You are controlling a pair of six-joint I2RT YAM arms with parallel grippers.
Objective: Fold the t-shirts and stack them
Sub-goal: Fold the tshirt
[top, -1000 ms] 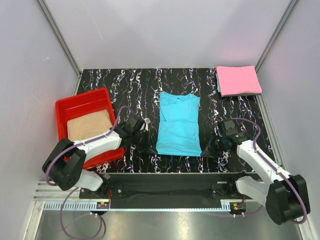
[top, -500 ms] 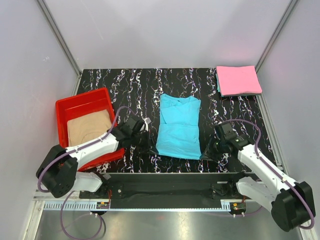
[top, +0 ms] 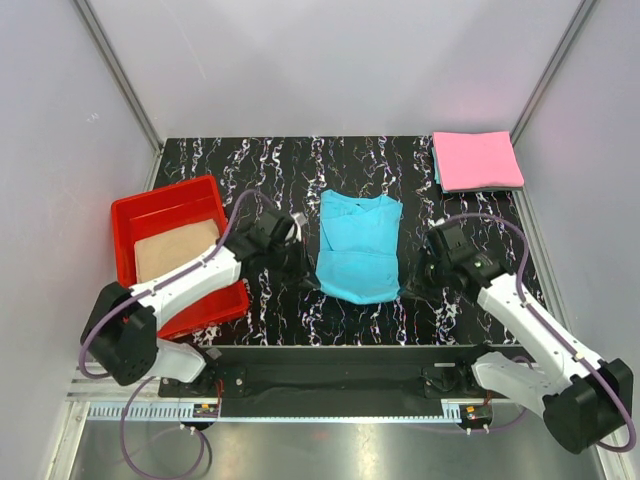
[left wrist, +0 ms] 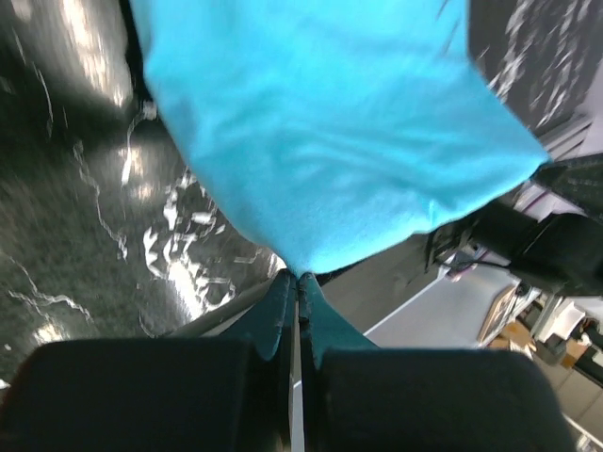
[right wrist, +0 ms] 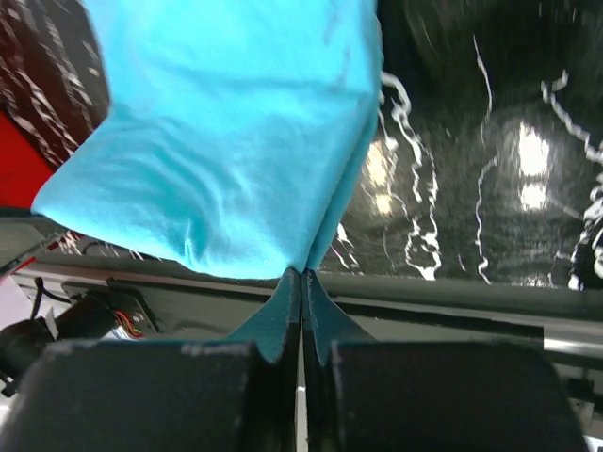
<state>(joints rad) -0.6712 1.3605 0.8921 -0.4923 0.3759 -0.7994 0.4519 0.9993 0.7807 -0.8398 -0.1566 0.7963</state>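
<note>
The turquoise t-shirt (top: 358, 255) lies mid-frame on the table (top: 260, 170), its lower edge lifted. The left claw (left wrist: 297, 282) and the right claw (right wrist: 301, 278) each pinch a lower corner of it, jaws tight on the cloth. The pink t-shirt (top: 477, 160) sits folded at upper right. The tan t-shirt (top: 178, 252) fills the red tray (top: 165, 198) at left.

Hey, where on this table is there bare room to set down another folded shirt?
The far strip of table between the red tray and the pink shirt, behind the turquoise shirt, is bare. Crowded: both flanks of the turquoise shirt, where the left gripper and right gripper pinch its near corners.
</note>
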